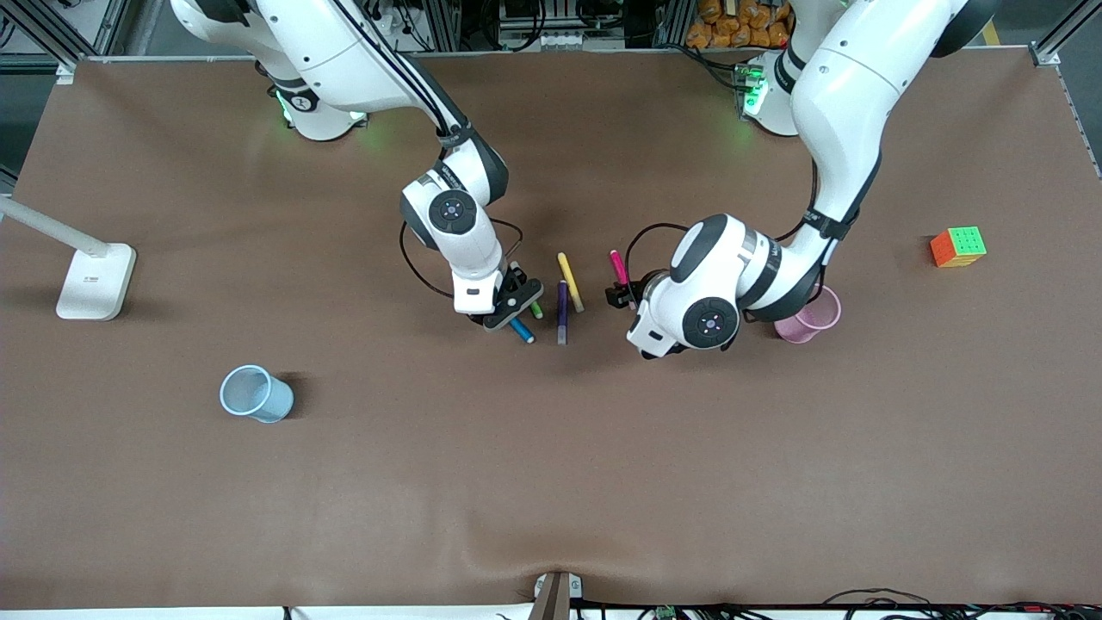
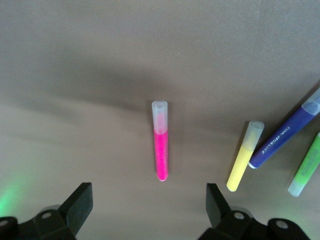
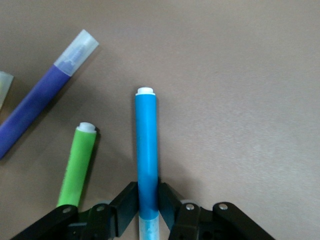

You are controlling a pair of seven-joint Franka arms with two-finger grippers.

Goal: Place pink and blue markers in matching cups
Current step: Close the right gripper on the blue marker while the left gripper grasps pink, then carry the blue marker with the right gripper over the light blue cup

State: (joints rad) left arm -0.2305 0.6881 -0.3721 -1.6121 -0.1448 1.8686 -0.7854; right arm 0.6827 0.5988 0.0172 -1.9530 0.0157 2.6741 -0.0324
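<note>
The purple pen (image 2: 286, 136) carries a line of small pale print along its barrel, too fine to make out. The lamp base (image 1: 95, 281) bears tiny marks, likewise unreadable.

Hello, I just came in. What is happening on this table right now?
Two arms are sorting pens into cups. The right gripper has its fingers shut on the blue marker, which lies on the table beside the green pen and purple pen. The left gripper hovers open over the pink marker. The blue cup and pink cup hold no pens yet.
</note>
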